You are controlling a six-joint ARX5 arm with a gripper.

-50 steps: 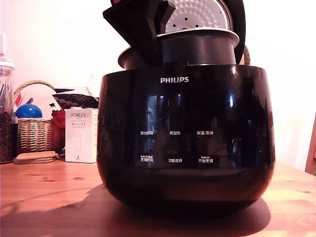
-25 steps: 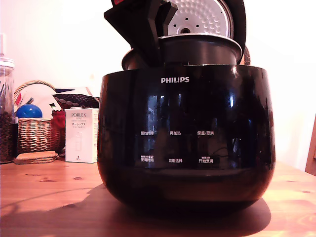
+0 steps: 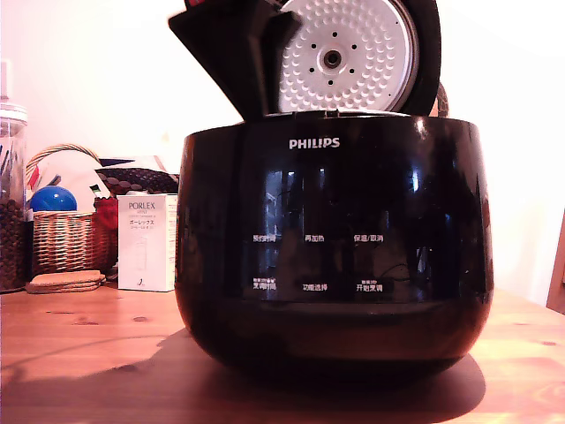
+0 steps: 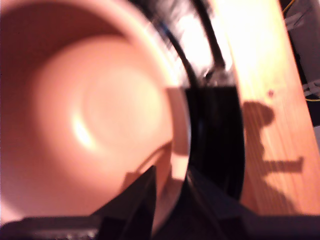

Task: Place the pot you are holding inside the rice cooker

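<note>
Rice cooker (image 3: 331, 243) fills the exterior view on the wooden worktop (image 3: 88, 353), lid (image 3: 353, 53) tipped up behind its body; the pot is hidden there, below the cooker's top edge. At that edge stands the black claw (image 3: 234, 53).

Wrist view: pot (image 4: 95, 110) sits upright inside the cooker (image 4: 217, 135), mouth facing the camera, the claw (image 4: 172, 192) pinching its rim, one finger (image 4: 142, 195) inside.
</note>
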